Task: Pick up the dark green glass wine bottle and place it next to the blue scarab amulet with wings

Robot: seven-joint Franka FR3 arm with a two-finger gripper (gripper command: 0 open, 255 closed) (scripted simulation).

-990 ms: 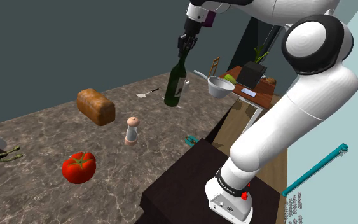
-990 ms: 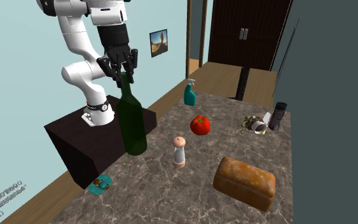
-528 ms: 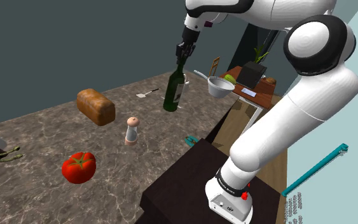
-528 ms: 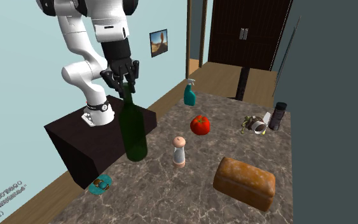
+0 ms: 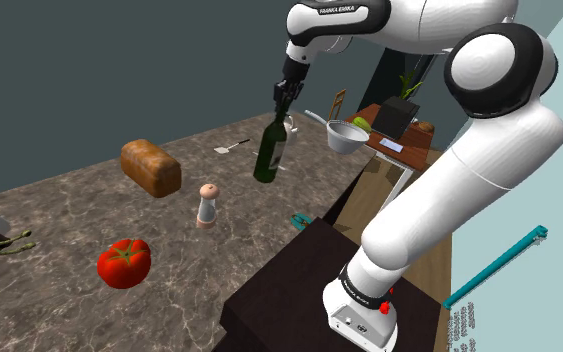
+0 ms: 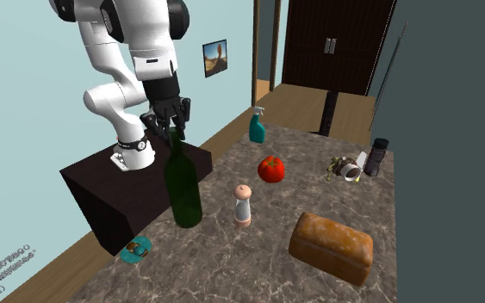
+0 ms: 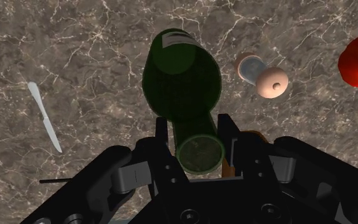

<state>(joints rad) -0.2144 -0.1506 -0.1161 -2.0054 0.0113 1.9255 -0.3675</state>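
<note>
Red tomato (image 5: 124, 263) at the shoulder view's left, then brown loaf (image 5: 150, 167) and shaker (image 5: 207, 205); further right, dark green bottle (image 5: 269, 155), slightly tilted, neck clamped between fingers of black gripper (image 5: 282, 98); beyond, blue-green amulet (image 5: 302, 220) at marbled counter (image 5: 59, 220) edge.

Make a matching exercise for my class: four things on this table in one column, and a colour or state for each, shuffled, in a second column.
Things:
1. bottle
2. tomato
3. loaf
4. shaker

Colour or state:
A. red
B. brown
C. clasped at the neck by the gripper
D. topped with a pinkish cap

Pairs: 1-C, 2-A, 3-B, 4-D
</note>
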